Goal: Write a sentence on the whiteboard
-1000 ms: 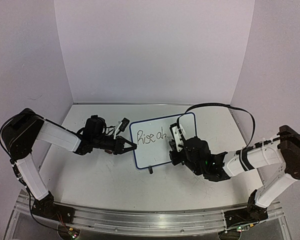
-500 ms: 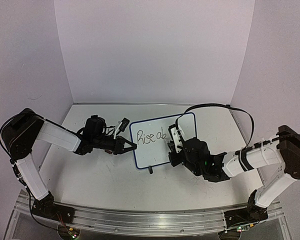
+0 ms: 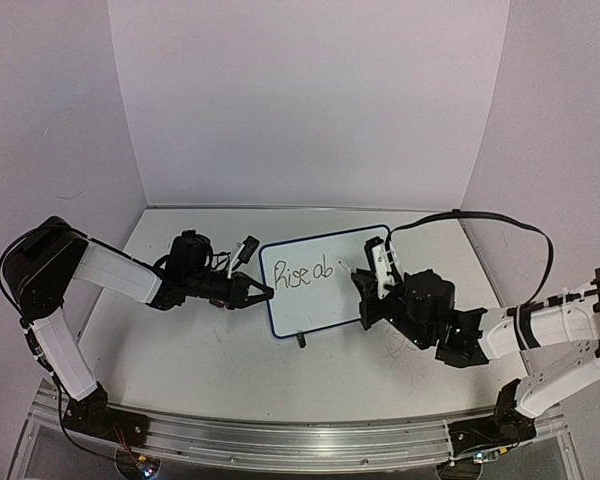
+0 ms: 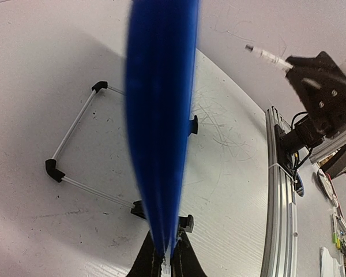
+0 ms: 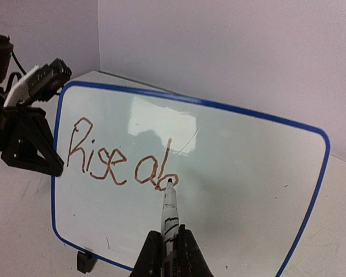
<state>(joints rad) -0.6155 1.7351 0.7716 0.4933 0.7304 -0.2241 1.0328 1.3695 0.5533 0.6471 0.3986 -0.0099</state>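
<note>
The whiteboard (image 3: 315,308) stands tilted on its wire stand (image 4: 75,151) and black clip feet (image 4: 187,223) at the table's middle. Its blue rim (image 4: 161,115) runs up from my left gripper (image 4: 167,264), which is shut on the board's left edge (image 3: 263,292). The sentence (image 5: 112,164) reads "Rise ab" in reddish-brown strokes (image 3: 305,273). My right gripper (image 5: 168,248) is shut on a white marker (image 5: 170,210). The marker's tip is held clear of the board near the bowl of the "b". From above, the right gripper (image 3: 361,284) sits at the board's right half.
An aluminium rail (image 3: 280,440) runs along the near edge of the scuffed white tabletop (image 3: 200,350). White walls close in the back and both sides. A black cable (image 3: 480,216) loops over the right arm. The right arm's black wrist (image 4: 326,86) shows in front of the board.
The right gripper has drawn the marker rightward along the top row. The stroke after "a" has become a full "b". The left gripper and the board have stayed put.
</note>
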